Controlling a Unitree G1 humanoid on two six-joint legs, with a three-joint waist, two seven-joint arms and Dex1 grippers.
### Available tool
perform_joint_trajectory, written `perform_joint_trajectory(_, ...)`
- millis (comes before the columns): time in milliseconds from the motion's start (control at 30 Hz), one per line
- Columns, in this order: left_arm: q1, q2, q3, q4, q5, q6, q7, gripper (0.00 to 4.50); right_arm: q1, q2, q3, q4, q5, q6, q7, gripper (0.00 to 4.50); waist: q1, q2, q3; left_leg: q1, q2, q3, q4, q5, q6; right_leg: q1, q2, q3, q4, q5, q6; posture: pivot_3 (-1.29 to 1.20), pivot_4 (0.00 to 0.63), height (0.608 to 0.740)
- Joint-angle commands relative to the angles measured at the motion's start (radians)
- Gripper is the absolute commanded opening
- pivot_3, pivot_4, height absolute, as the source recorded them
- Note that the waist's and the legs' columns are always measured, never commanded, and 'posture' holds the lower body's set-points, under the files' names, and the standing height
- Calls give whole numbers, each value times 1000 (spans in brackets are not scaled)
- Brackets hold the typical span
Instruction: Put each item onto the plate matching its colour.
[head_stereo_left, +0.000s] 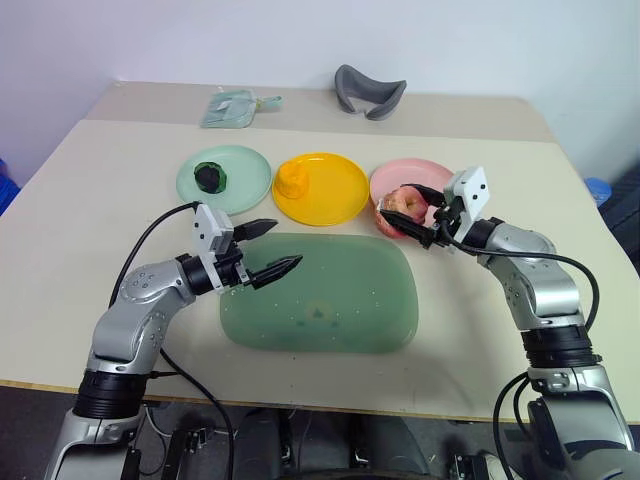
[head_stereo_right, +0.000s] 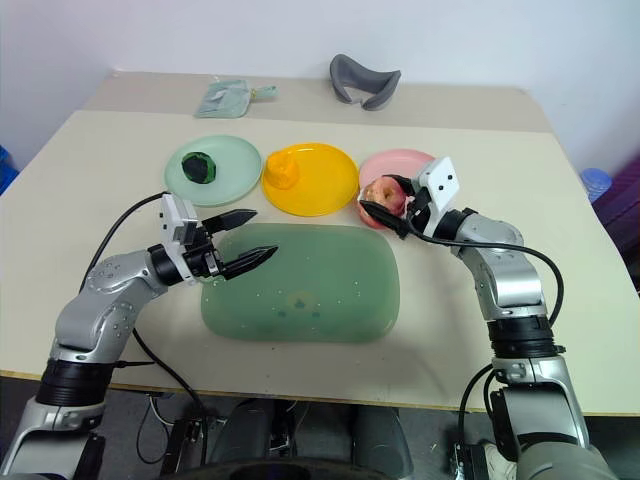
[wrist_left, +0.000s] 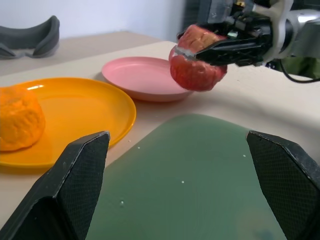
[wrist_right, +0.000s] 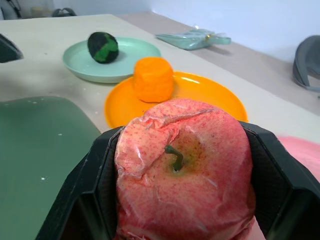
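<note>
Even, bright indoor light over a pale table (head_stereo_left: 90, 190); soft shadows, little glare

Light falls from above and is diffuse; shadows under the three plates are thin and faint; a soft shadow lies on the green mat (head_stereo_left: 330, 300) beneath the left gripper (head_stereo_left: 270, 250); the yellow plate (wrist_left: 85, 107) carries a small bright highlight on its rim in the left wrist view; the apple (wrist_right: 185, 195) is sharp in the right wrist view, its wrinkled skin clear, while the grey object (wrist_right: 307, 62) behind is soft; the left gripper's near fingers (wrist_left: 75, 175) look sharp; head views are sharp throughout, their corners mildly darker.
</note>
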Motion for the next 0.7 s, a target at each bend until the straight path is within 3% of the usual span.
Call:
perform_joint_trajectory(33, 18, -4, 24, -53, 4, -19, 24, 4500, -96, 21, -16, 85, -30, -69, -12, 2664, -2, 1, 0, 0, 0, 0, 0, 0, 0, 0, 0, 0, 0, 0, 0, 0, 150, 740)
perform_joint_trajectory(400, 49, 1, 37, -82, 6, -18, 47, 4500, -165, 50, -19, 165, -42, -101, 16, 2664, 0, 2, 1, 0, 0, 1, 0, 0, 0, -1, 0, 0, 0, 0, 0, 0, 150, 740)
perform_joint_trajectory(700, 39, -4, 24, -74, 18, -20, 49, 4500, -237, 78, -18, 307, -118, -135, -102, 2664, -4, 3, 2, 0, 0, 2, 0, 0, 0, -1, 0, 0, 0, 0, 0, 0, 150, 740)
